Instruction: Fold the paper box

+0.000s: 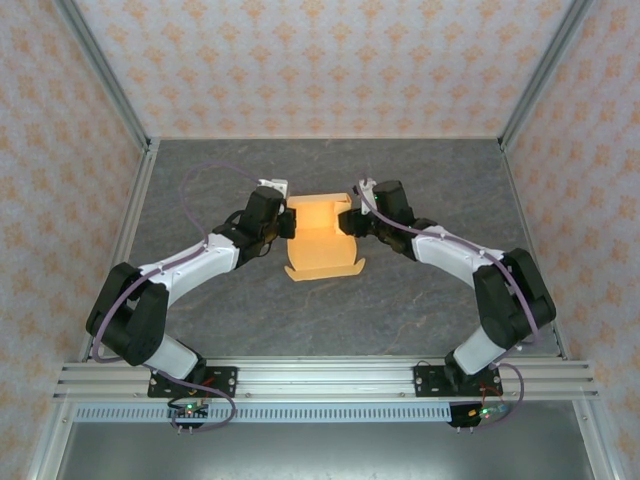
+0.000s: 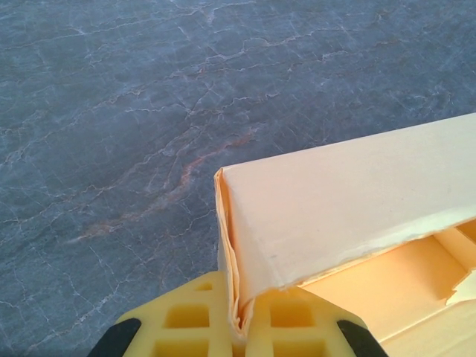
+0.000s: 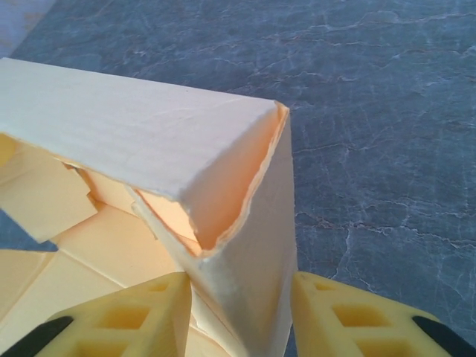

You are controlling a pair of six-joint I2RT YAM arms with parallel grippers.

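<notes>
The paper box [image 1: 322,240] is orange-yellow card, half folded, lying in the middle of the grey table with its far wall raised and a tabbed flap flat towards me. My left gripper [image 1: 288,222] is at the box's far left corner. In the left wrist view its yellow fingers [image 2: 193,320] are pinched tight on the layered card edge [image 2: 236,297] of the box [image 2: 349,201]. My right gripper [image 1: 352,222] is at the far right corner. In the right wrist view the folded corner of the box [image 3: 134,134] stands between the open fingers, not yet gripped.
The dark marbled tabletop [image 1: 400,290] spreads around the box. Patterned walls with metal posts [image 1: 110,90] close in the left, back and right sides. An aluminium rail [image 1: 320,380] carrying both arm bases runs along the near edge.
</notes>
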